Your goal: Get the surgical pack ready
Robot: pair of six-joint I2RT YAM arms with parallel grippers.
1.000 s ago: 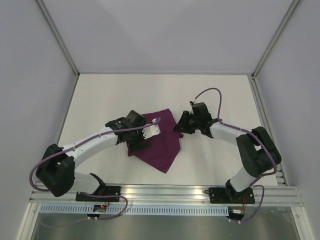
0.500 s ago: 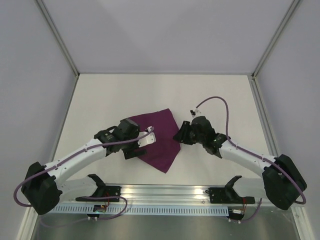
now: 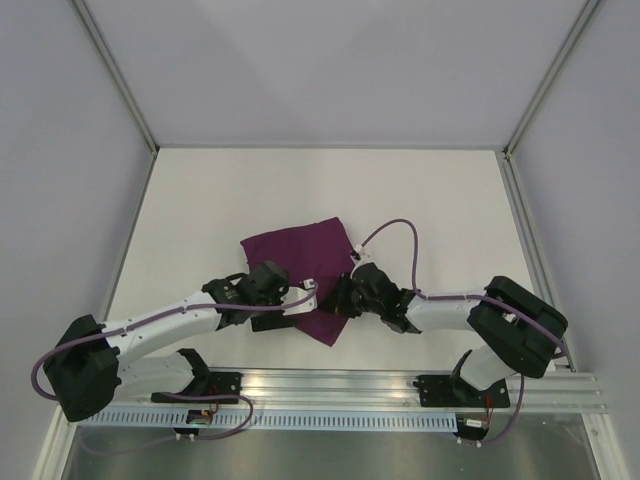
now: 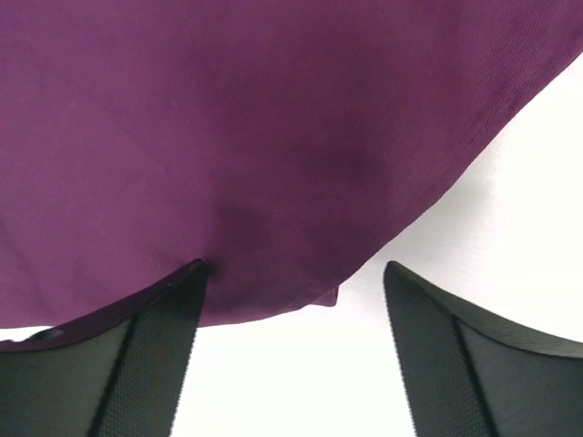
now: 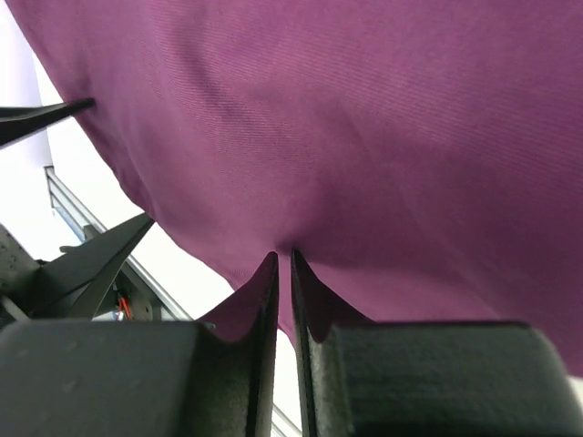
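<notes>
The surgical pack shows only as a dark purple cloth (image 3: 300,255) lying flat on the white table. No steel tray, instruments or gauze are in view. My left gripper (image 3: 303,300) is open at the cloth's near left edge. In the left wrist view the cloth (image 4: 273,137) fills the top, and the gripper (image 4: 293,273) straddles its edge with one fingertip (image 4: 187,282) touching the fabric. My right gripper (image 3: 338,298) is at the cloth's near right edge. In the right wrist view it (image 5: 282,259) is shut on a pinch of the cloth (image 5: 364,118).
The white table (image 3: 200,200) is walled by grey panels on three sides. An aluminium rail (image 3: 330,385) carrying the arm bases runs along the near edge. The two grippers sit close together at the cloth's near corner.
Both arms have swung down toward the near edge. The right gripper moved left from beside the cloth onto its near right edge. The left gripper moved a little along the cloth's left edge toward the near side.
</notes>
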